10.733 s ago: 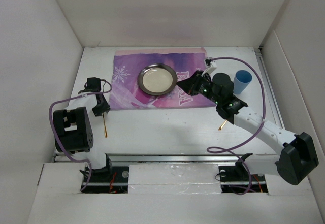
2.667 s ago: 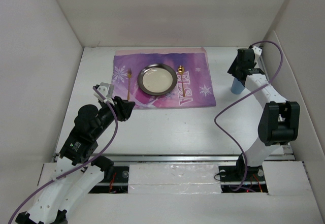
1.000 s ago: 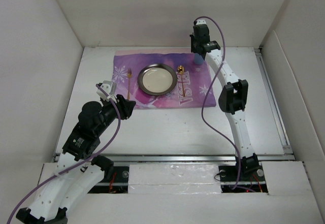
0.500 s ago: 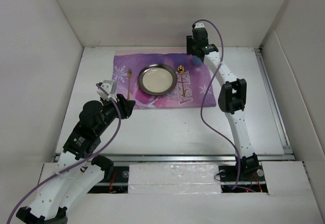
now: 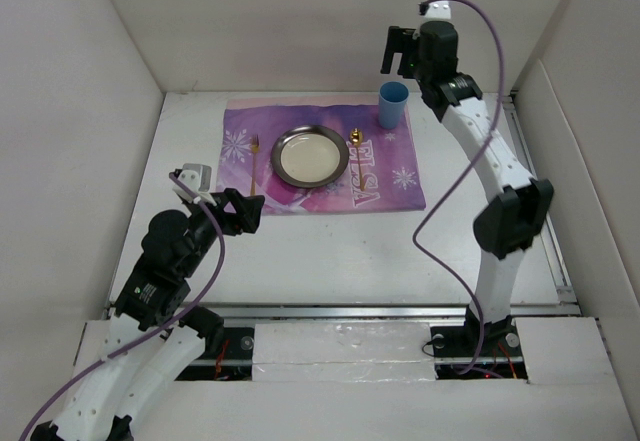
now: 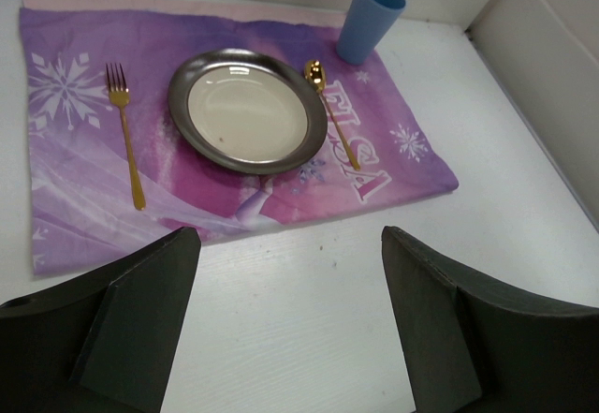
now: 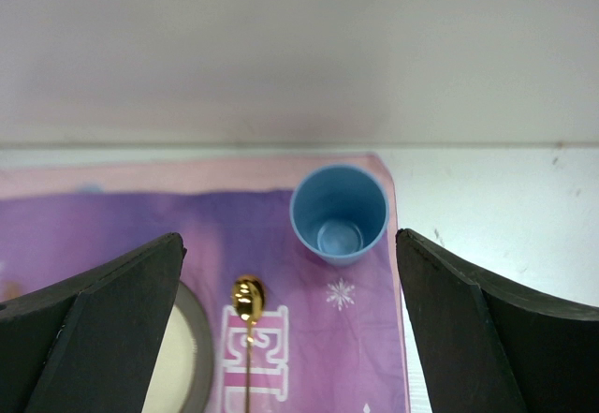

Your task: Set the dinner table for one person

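Observation:
On the white dinner table (image 5: 330, 251) lies a purple snowflake mat (image 5: 400, 176) (image 6: 84, 179) (image 7: 365, 338). A metal plate (image 5: 310, 156) (image 6: 248, 110) sits on the mat, a gold fork (image 5: 254, 161) (image 6: 126, 137) to its left and a gold spoon (image 5: 356, 139) (image 6: 329, 113) (image 7: 247, 305) to its right. A blue cup (image 5: 392, 105) (image 6: 371, 20) (image 7: 339, 212) stands upright on the mat's far right corner. My right gripper (image 5: 402, 51) (image 7: 290, 338) hangs open above and behind the cup, holding nothing. My left gripper (image 5: 243, 211) (image 6: 290, 338) is open over bare table just in front of the mat.
White walls enclose the table on the left, back and right. A metal rail (image 5: 340, 311) runs along the near edge by the arm bases. The right arm's purple cable (image 5: 440, 201) loops over the table's right part.
The right gripper has opened, let go of the blue cup and risen clear of it; the cup stands alone on the mat's corner. The left gripper has opened wider.

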Action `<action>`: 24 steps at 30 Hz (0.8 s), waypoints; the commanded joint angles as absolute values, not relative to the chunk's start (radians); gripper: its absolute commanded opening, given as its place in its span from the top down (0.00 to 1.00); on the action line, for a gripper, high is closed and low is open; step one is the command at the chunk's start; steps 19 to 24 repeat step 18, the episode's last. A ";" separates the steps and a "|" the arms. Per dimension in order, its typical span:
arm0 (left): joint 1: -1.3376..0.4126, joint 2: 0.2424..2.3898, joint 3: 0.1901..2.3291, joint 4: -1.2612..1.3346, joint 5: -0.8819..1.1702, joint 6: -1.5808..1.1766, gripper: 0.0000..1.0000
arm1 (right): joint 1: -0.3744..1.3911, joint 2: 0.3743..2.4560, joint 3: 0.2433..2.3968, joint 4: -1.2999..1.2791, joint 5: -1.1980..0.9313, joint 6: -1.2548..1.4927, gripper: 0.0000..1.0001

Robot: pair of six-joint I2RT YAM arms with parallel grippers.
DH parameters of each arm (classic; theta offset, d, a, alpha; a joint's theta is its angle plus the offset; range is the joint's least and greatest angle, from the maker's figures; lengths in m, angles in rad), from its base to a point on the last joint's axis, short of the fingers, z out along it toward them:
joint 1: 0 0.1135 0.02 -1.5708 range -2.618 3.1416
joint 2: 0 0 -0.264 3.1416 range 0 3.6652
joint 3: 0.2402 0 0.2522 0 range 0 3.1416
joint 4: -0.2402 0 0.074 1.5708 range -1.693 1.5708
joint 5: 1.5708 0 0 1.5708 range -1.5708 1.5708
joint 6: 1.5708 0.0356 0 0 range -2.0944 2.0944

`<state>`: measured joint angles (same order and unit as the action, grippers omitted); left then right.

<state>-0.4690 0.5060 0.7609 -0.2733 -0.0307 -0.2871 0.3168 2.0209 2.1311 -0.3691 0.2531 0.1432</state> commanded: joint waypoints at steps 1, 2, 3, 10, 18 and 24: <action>-0.463 0.456 0.755 -0.213 -0.075 -0.310 0.23 | 0.342 1.785 1.923 -0.172 0.244 0.167 0.00; -0.463 0.453 0.752 -0.213 -0.077 -0.310 0.21 | 0.342 1.732 1.854 -0.144 0.245 0.176 0.00; -0.463 0.449 0.761 -0.212 -0.081 -0.313 0.20 | 0.351 1.562 1.643 -0.088 0.244 0.243 0.00; -0.463 0.401 0.788 -0.230 -0.155 -0.348 0.20 | 0.374 0.990 0.863 0.319 0.333 0.379 0.00; -0.463 0.302 0.788 -0.192 -0.160 -0.370 0.17 | 0.341 0.811 0.719 0.210 0.361 0.425 0.00; -0.463 0.302 0.788 -0.192 -0.160 -0.370 0.17 | 0.341 0.811 0.719 0.210 0.361 0.425 0.00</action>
